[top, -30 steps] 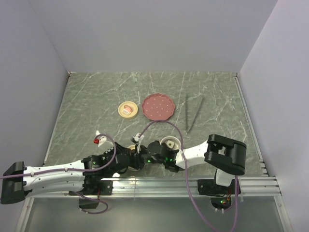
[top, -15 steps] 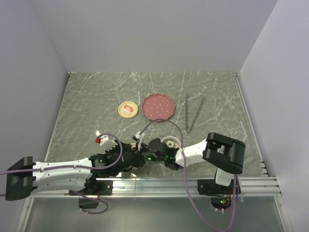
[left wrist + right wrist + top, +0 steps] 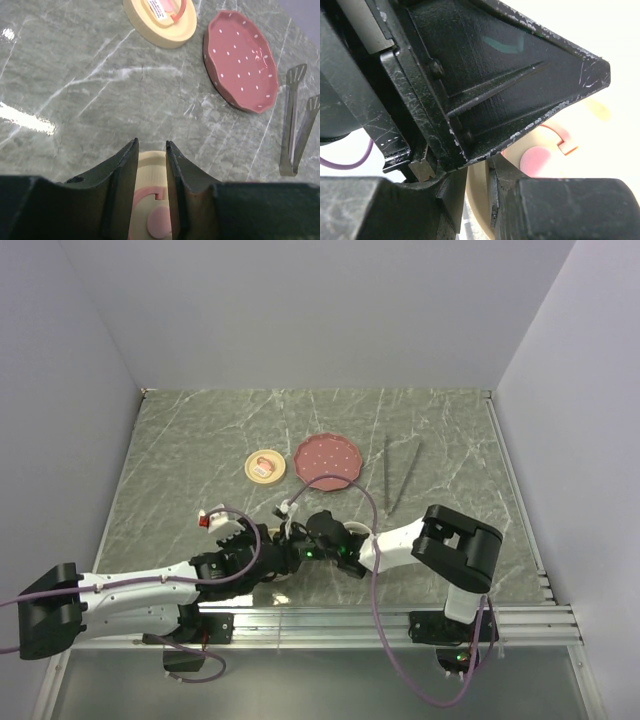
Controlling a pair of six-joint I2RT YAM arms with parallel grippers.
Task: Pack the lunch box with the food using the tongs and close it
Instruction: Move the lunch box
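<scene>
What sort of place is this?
Probably a robot test bench: two arms bolted to a rail, plain walls boxing in the table, and props like a plate and tongs.

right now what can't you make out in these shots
- Food: none shows in any view; the arms cover the near part of the table in the top view.
- Lid: left wrist view, cut off by the bottom edge; whether the left gripper grips it is unclear.
- Right wrist view: the left gripper, up close, blocks part of what lies beyond the right gripper.
</scene>
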